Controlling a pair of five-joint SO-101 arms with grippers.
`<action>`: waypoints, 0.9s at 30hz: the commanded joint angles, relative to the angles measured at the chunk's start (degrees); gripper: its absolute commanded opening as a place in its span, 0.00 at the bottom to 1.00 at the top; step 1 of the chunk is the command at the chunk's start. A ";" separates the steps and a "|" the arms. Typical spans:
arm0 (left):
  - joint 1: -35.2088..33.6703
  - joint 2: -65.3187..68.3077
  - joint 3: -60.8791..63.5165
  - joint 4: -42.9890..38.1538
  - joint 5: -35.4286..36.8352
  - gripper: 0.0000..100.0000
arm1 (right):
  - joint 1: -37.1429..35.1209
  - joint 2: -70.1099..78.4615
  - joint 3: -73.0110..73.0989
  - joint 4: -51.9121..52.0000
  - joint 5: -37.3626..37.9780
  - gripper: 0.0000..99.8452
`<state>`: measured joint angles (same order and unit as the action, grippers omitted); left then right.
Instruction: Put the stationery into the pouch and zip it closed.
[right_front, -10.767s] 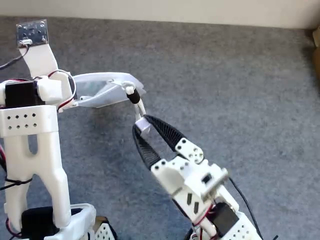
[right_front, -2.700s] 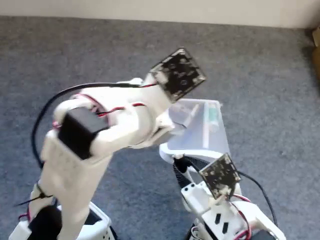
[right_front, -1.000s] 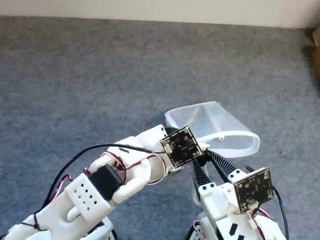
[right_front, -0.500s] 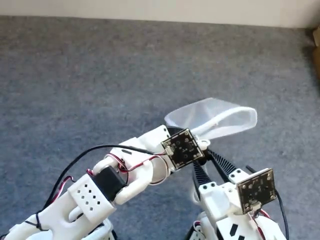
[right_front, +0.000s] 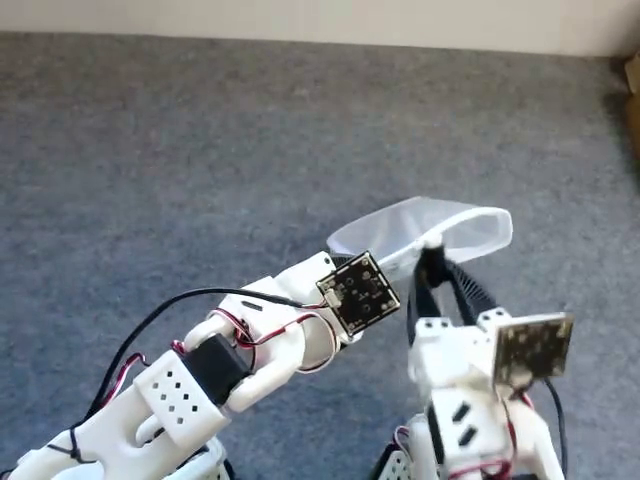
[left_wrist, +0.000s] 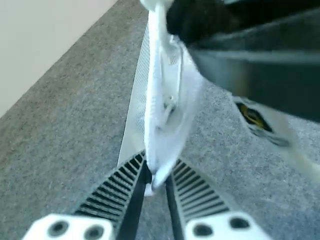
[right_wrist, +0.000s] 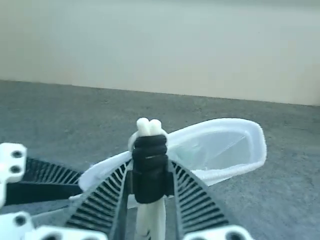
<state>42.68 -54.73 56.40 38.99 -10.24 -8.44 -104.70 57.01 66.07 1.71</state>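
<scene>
The pouch (right_front: 440, 228) is held up off the grey tabletop (right_front: 200, 150) between the two arms. Little can be made out of what is inside. Only a faint greenish streak is seen through its wall in the right wrist view (right_wrist: 192, 150), and what it is cannot be told.

The near corner of the pouch (left_wrist: 160, 90) is pinched by the left gripper (left_wrist: 152, 182), with both fingers pressed onto the fabric. At the pouch's near edge, the right gripper (right_wrist: 150, 170) is clamped on the zipper pull (right_wrist: 149, 145), whose white cord ends stick up above the fingers. In the high view the right gripper (right_front: 432, 262) is seen right against the pouch, just beside the left wrist.

Against half a second ago, the right wrist has been swung upright and brought in closer to the pouch. The pouch is now shown as a wide open loop.

The pouch is a soft, translucent white mesh with an opaque white rim, rounded at its far end (right_wrist: 220, 142). The zipper pull is a black ribbed cylinder. The fingers are black with ridged faces, and the tabletop is covered in a carpet-like nap.
</scene>
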 joint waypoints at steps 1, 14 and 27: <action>-1.45 -1.01 -0.48 1.05 0.88 0.00 | 7.60 -0.22 1.89 -8.13 -2.29 0.00; -2.07 -1.01 -0.75 2.64 -0.70 0.00 | 15.78 -0.13 4.97 -14.37 -2.99 0.00; -5.32 -1.01 -0.75 2.90 -0.88 0.00 | 25.10 -0.04 8.57 -21.49 -2.81 0.00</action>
<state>40.40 -54.99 56.31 39.25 -10.42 11.16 -104.70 64.84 50.33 -0.48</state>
